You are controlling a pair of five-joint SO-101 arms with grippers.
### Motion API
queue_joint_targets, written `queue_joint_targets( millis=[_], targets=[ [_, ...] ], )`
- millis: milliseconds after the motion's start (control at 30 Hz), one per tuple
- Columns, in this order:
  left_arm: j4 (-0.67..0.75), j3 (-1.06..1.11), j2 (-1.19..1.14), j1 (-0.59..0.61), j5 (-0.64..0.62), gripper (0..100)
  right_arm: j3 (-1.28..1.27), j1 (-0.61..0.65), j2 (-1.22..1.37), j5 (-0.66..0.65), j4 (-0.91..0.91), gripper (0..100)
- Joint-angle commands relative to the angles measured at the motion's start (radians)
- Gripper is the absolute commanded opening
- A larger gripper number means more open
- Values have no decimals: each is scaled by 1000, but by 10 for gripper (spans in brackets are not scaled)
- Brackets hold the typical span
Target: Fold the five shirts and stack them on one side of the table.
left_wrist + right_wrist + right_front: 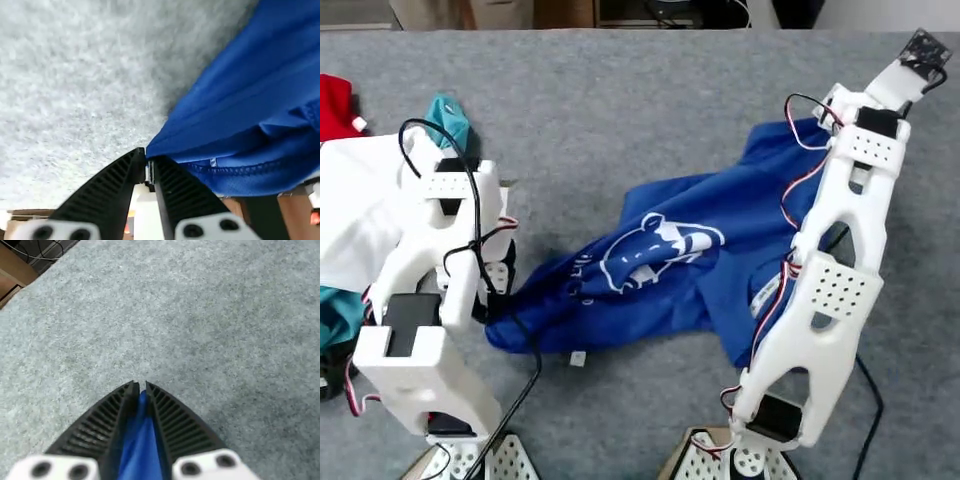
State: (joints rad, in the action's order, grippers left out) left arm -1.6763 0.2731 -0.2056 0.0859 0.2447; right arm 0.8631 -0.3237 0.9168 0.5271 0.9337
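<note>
Grey, felt-like covering is stretching across the whole surface (620,90), and the blue shirt (660,265) is lying crumpled at its middle, white print facing up, running slantwise between the two arms. The left gripper (148,161) is sitting low at the shirt's near-left end. Its fingers (112,187) are clamping tight on a hemmed edge, so the cloth is fanning away from the tips in the left wrist view. The right gripper (140,386) is holding the opposite, far-right end: its fingers (182,430) are nearly together with a blue fold pinched between them, and bare grey covering is showing beyond the tips. Gripping two far-apart ends like this is, I judge, a way of drawing the garment taut and flat before any fold is made. The middle is bunching and twisting, so the spreading looks unfinished. At the left edge a white shirt (360,215) is lying in a loose heap, with a red shirt (335,105) and a teal garment (448,118) peeking out beside it. None of these looks folded, which suggests the task is at an early stage and that this side is serving as the waiting pile. Tension is the risk here: a thin pinch of fabric may be slipping free if the arms pull apart unevenly.
</note>
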Motion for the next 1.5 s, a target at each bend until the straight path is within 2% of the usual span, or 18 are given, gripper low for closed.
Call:
queue_joint_targets(
  millis=[0, 133, 233, 400, 500, 600, 800, 1100, 1267, 1433, 1467],
  targets=[
    [-31, -81, 15, -12, 57, 20, 8, 16, 13, -20, -11, 5],
    [-32, -327, 15, -60, -18, 24, 10, 18, 24, -40, -11, 5],
    [-18, -534, 2, -112, -83, 93, 10, 18, 24, -41, -12, 5],
    [143, -726, -59, -203, -292, 250, 10, 18, 25, -43, -12, 5],
    [279, -747, -147, -249, -384, 295, 10, 18, 25, -43, -14, 5],
    [388, -749, -252, -299, -430, 284, 10, 18, 27, -43, -17, 5],
    [491, -752, -407, -390, -466, 285, 10, 18, 28, -44, -17, 5],
    [500, -891, -555, -407, -465, 279, 10, 39, 30, -44, -15, 5],
    [499, -948, -651, -400, -459, 176, 10, 41, 30, -44, -12, 5],
    [479, -1076, -702, -381, -459, 20, 10, 39, 30, -44, -14, 5],
    [470, -1106, -708, -374, -459, 18, 10, 38, 30, -44, -14, 5]
  ],
)
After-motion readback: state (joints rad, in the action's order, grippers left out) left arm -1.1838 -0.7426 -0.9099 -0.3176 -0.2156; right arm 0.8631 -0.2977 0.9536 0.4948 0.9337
